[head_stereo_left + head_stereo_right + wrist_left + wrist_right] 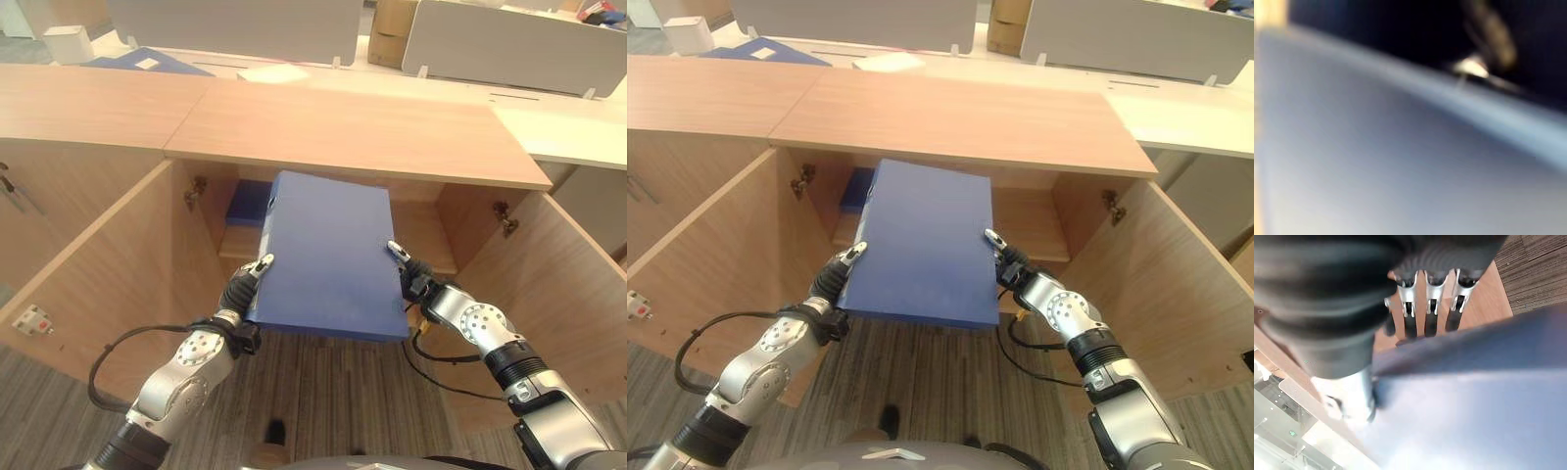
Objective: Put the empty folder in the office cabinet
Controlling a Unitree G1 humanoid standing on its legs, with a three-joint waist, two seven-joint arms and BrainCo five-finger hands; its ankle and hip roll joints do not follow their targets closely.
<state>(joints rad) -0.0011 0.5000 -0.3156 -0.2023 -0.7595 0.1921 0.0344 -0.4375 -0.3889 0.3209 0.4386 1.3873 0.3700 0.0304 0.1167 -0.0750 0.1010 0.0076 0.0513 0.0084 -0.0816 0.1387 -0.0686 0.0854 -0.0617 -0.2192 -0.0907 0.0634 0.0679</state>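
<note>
- Blue folder [328, 255] is up in the air in front of the open office cabinet [353, 132], far end tipped toward the opening, dead centre of the head view.
- Left hand [245, 284] has it by the edge at about 9 o'clock, thumb on top and the fingers tucked underneath, so it's pinching the cover.
- Right hand [411, 274] is still open at 3 o'clock, closing on the edge; its wrist view shows the fingers [1425, 320] standing apart below the folder, thumb on top.
- Inside the cabinet, another blue binder [250, 204] lies on the shelf [426, 240] at roughly 11 o'clock of the folder.
- Both cabinet doors [98, 274] swung wide open.
</note>
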